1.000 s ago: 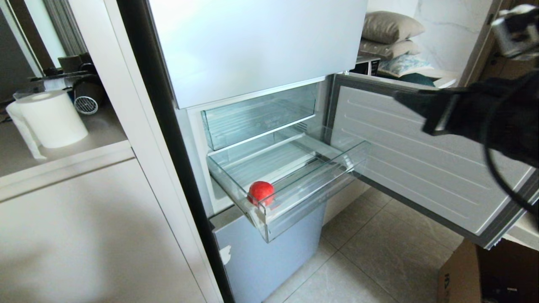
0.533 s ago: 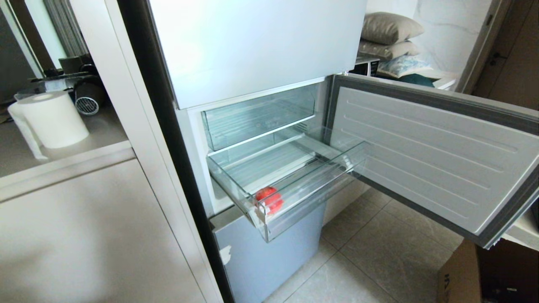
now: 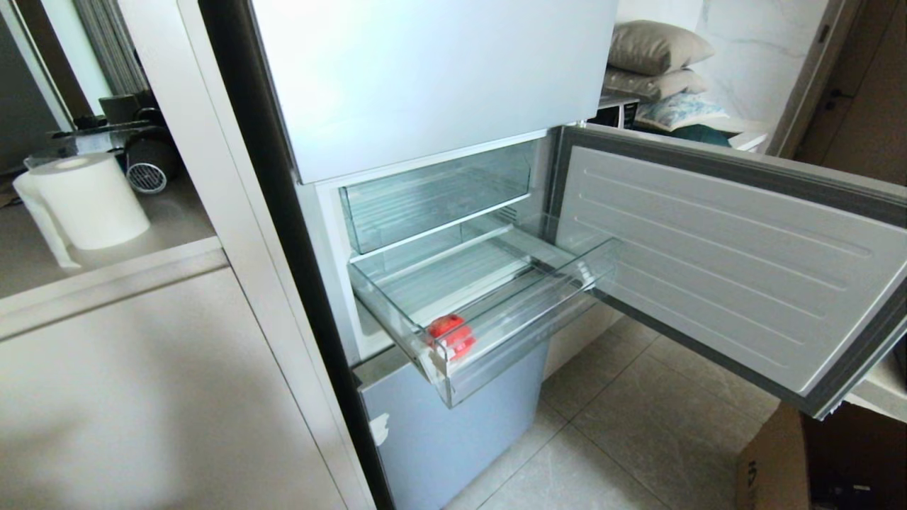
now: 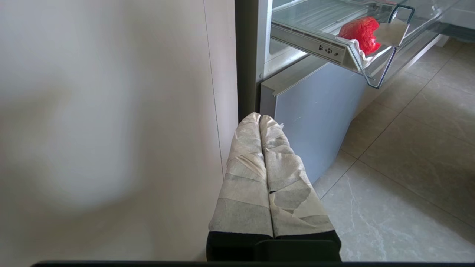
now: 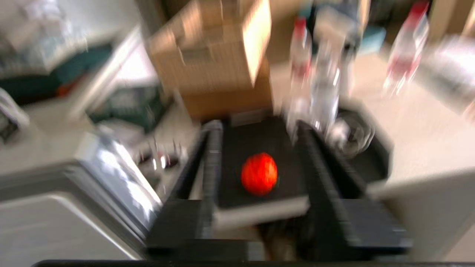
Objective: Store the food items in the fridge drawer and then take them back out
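a red fruit (image 3: 451,335) sits in the front left corner of the pulled-out fridge drawer (image 3: 517,319), just behind its taped corner. the left end effector (image 4: 259,118) hangs low beside the fridge, its wrapped fingers pressed together. in the blurred right wrist view the right end effector (image 5: 256,128) stands apart, empty, above a second red fruit (image 5: 259,173) on a dark tray (image 5: 237,148).

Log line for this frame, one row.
drawer open | red fruit in its front corner | left hand shut, low | right hand open, facing second red fruit

Red fruit (image 3: 451,334) in open fridge drawer (image 3: 524,322)
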